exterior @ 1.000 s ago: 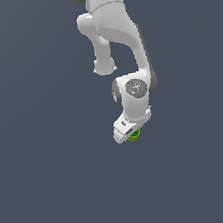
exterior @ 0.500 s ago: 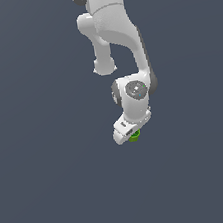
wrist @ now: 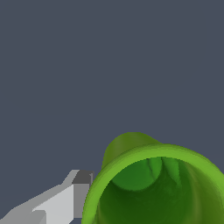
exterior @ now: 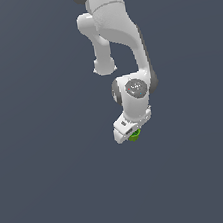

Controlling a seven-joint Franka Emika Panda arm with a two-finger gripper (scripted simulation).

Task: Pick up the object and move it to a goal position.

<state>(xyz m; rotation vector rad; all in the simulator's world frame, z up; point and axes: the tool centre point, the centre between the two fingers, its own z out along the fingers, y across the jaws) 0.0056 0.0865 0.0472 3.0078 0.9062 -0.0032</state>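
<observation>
Green shows as only a small sliver in the exterior view: the cup (exterior: 134,136) peeks out at about five o'clock from under the white gripper (exterior: 129,134), at the low end of the white arm (exterior: 123,41), which comes down from twelve o'clock against a plain slate-grey background (exterior: 37,144). In the wrist view, going from the nine o'clock side across, a light grey finger (wrist: 61,201) with a darker tip lies just beside the cup's outer wall; whether it touches the wall cannot be told. Next comes the cup (wrist: 153,183) itself, very close to the camera, its open mouth turned toward the lens, a bright rim ringing a darker green inside, and its body narrowing away behind the rim. The cup runs out of the frame at three and six o'clock, so the second finger is hidden. The cup sits right at the gripper, between where the fingers would be, but whether the gripper is clamped on it or merely standing around it cannot be told.
</observation>
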